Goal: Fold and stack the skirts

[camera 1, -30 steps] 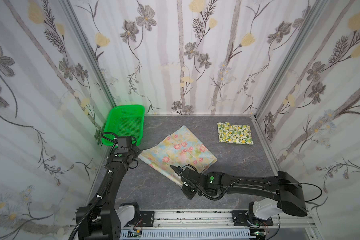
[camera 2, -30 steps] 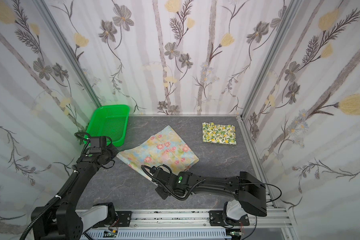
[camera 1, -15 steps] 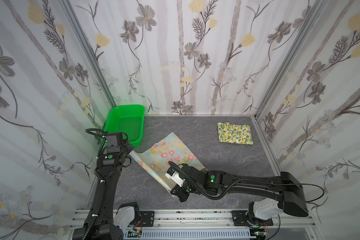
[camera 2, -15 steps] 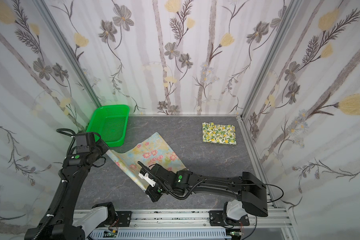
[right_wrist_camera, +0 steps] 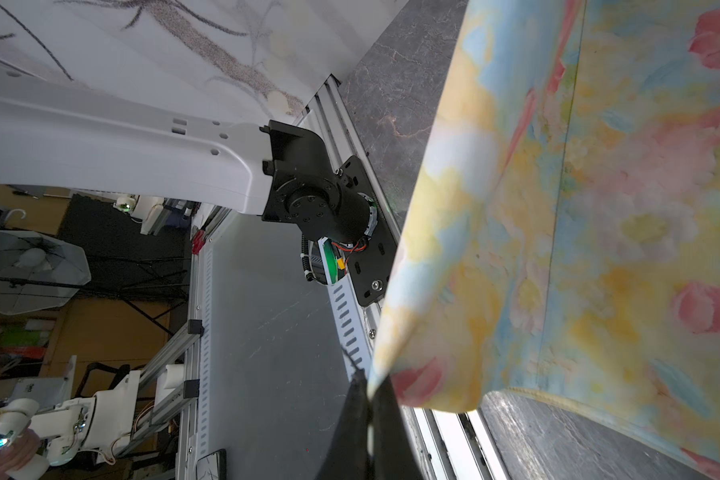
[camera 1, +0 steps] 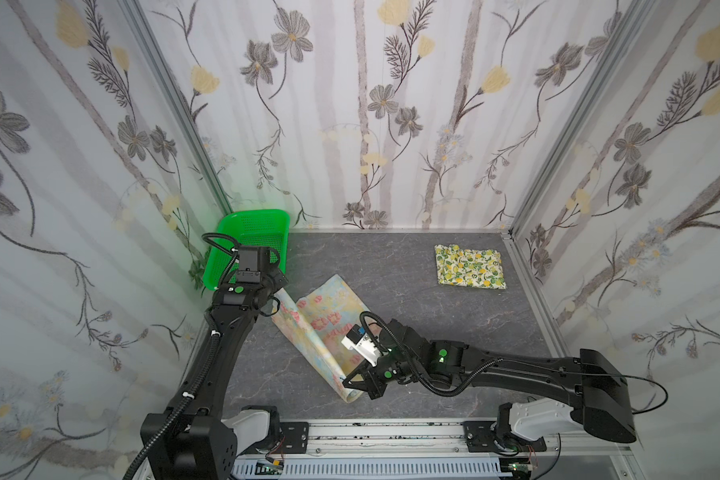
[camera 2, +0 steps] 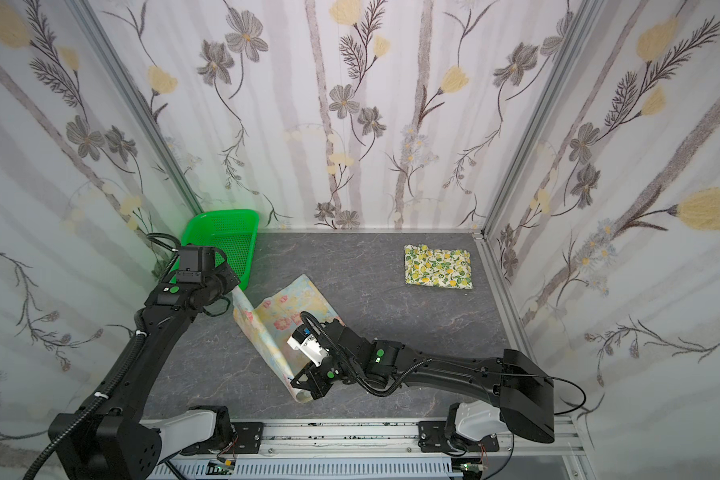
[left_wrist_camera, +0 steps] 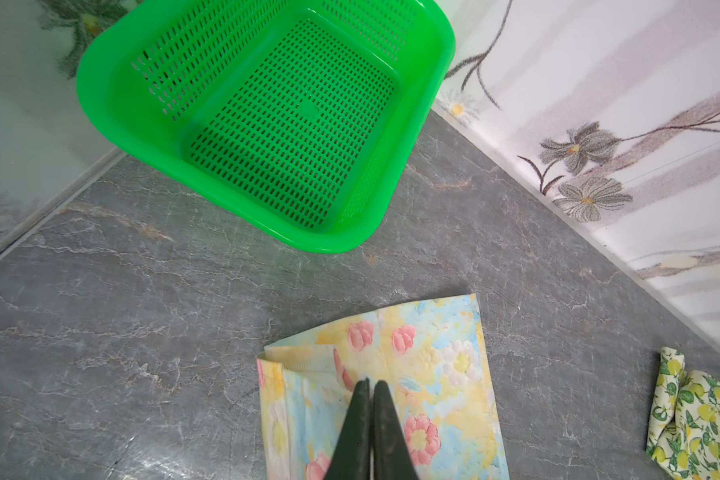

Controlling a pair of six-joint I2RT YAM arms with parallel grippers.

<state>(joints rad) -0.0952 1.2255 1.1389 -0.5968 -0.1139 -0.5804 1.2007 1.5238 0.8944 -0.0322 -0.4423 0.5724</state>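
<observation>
**Pastel skirt lifted by two corners, fold under way**

The thin pastel blue-yellow cloth skirt with pink flowers [camera 1: 329, 311] lies left of centre on the grey marbled tabletop [camera 1: 400, 299]. Its near-left edge is raised and the far part lies flat.

The left gripper [left_wrist_camera: 368, 388] is clamped fully on the skirt's 10 o'clock corner, and the right gripper [right_wrist_camera: 368, 380] on its 6 o'clock corner.

The folded cream lemon-print cloth skirt [camera 1: 469, 266] lies at 2 o'clock, well apart. The green perforated plastic basket [camera 1: 262, 212] sits at 10 o'clock.

Risks:
- The right pinch catches only the corner tip — the cloth may slip out.
- Unequal arm travel would skew the fold.
- The flat part may drag and bunch.
</observation>
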